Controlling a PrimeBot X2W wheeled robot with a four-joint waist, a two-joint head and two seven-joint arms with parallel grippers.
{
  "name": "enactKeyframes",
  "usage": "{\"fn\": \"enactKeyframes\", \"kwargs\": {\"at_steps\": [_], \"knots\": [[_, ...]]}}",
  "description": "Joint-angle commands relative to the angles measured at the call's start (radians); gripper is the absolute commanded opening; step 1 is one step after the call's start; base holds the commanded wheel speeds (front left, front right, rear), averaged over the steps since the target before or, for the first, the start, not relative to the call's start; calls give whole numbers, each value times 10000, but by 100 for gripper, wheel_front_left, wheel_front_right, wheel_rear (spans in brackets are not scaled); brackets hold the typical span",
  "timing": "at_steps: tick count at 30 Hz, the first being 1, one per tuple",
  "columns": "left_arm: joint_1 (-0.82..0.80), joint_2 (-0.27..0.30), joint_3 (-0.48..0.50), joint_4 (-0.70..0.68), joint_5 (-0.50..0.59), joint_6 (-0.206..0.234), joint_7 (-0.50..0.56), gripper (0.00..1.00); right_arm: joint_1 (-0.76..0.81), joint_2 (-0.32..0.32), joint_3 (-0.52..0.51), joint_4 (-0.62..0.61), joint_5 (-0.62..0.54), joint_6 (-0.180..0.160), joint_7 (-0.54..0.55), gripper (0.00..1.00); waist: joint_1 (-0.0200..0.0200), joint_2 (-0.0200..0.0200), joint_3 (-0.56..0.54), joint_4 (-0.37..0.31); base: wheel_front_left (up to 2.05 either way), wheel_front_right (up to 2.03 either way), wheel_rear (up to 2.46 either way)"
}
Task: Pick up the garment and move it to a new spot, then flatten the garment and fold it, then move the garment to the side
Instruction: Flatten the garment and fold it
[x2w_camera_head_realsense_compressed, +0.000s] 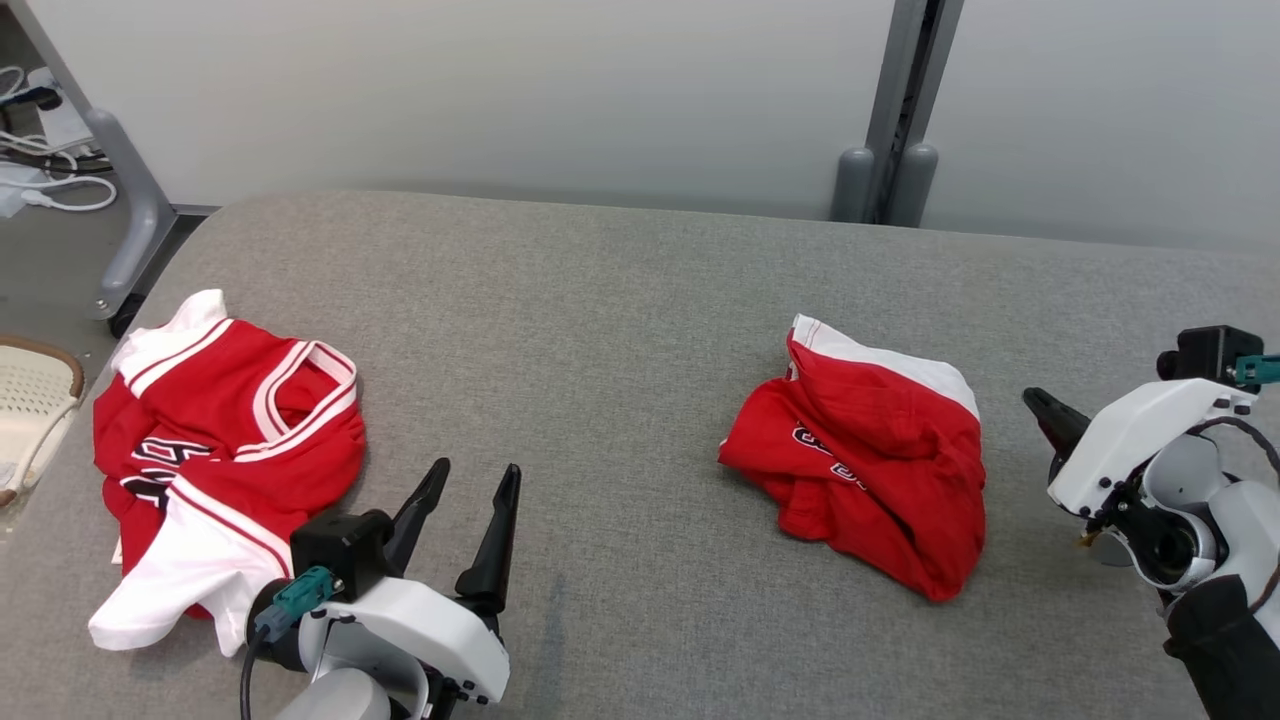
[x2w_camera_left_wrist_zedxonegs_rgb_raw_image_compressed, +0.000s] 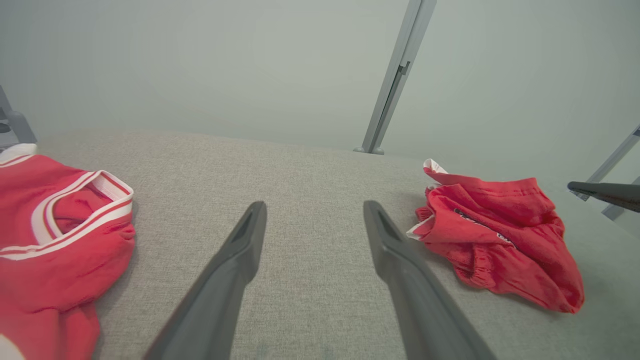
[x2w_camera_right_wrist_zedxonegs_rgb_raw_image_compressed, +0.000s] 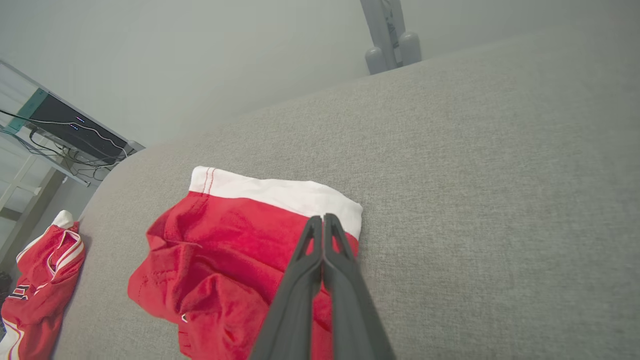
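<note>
A crumpled red garment with a white band lies right of the middle of the grey padded table; it also shows in the left wrist view and the right wrist view. My right gripper hovers just right of it, apart from the cloth, fingers pressed together with nothing between them. A red and white jersey lies bunched at the table's left. Just right of the jersey, near the front edge, my left gripper stands open and empty over bare table.
A grey post rises behind the table's far edge. Off the left edge are a pale woven basket, a metal frame leg and white cables. Bare grey surface lies between the two garments.
</note>
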Motion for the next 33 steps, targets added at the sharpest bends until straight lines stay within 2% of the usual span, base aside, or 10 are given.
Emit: {"fn": "enactKeyframes", "kwargs": {"at_steps": [1, 5, 8, 18, 28, 33], "knots": [[10, 12, 16, 20, -27, -27, -19, 100, -117, 60, 35, 195, -132, 25, 95, 0, 0, -1, -1, 97, 0, 0, 0], [2, -21, 30, 72, -53, -79, -48, 100, -344, 273, 74, 1005, -427, 23, 404, 0, 0, -1, -18, 356, 0, 0, 0], [95, -36, 62, 133, -68, -72, -68, 100, -253, 730, 223, 1163, -232, 25, 745, 0, 0, -1, -10, 609, 0, 0, 0], [56, -12, 61, 189, -62, -87, -81, 100, 436, 1612, 1047, 194, 617, 25, 1585, 0, 0, -1, 13, 955, 0, 0, 0], [95, 44, 47, 149, -107, -25, -43, 100, 904, 2004, 1850, -277, 747, 25, 1863, 0, 0, -1, -25, 981, 0, 0, 0], [155, 92, 84, 113, -122, 37, -47, 100, 1008, 2006, 2017, -1006, 1141, 25, 1708, 0, 0, -1, -104, 763, 0, 0, 0]]}}
